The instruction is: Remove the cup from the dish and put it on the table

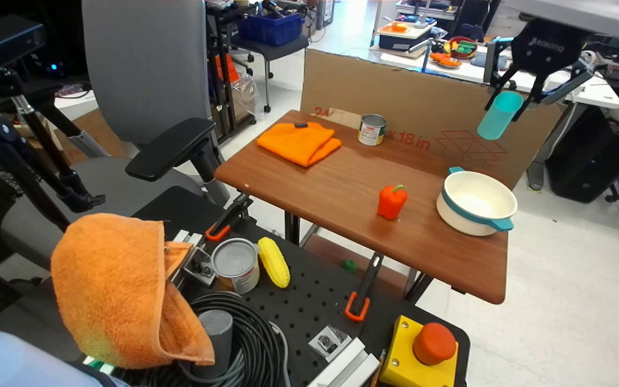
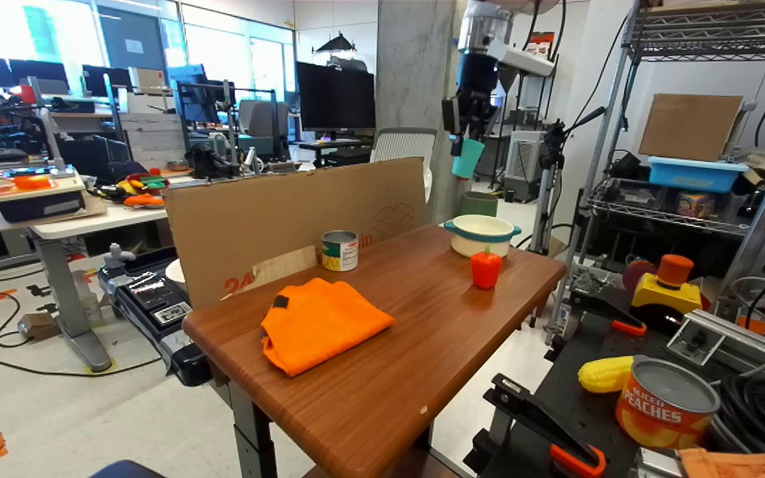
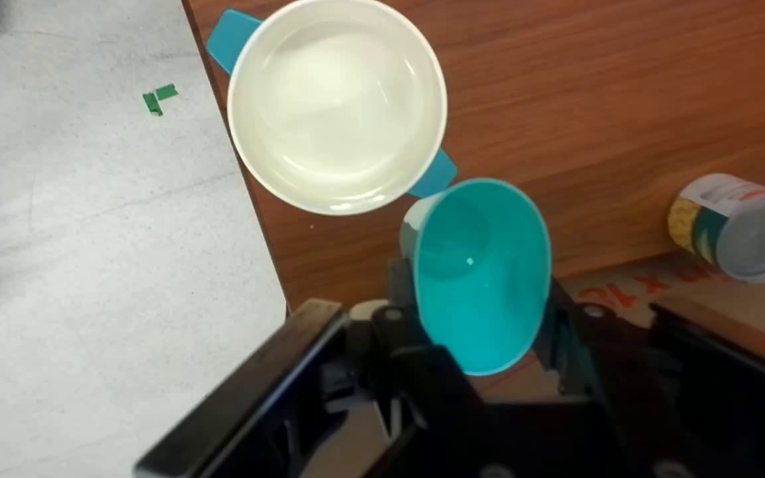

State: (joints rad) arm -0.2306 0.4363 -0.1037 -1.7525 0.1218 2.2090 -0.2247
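The teal cup is held in the air by my gripper, tilted, above and behind the dish. My gripper is shut on the cup, one finger on each side. In the wrist view the cup shows its open mouth and empty inside between the fingers. The dish, a round cream bowl with teal handles, stands on the wooden table near its end. In the wrist view the dish is empty. The cup also hangs above the dish in an exterior view.
A red-orange pepper stands beside the dish. A can and a folded orange cloth are farther along the table. A cardboard panel stands along the back edge. A black cart with tools stands alongside.
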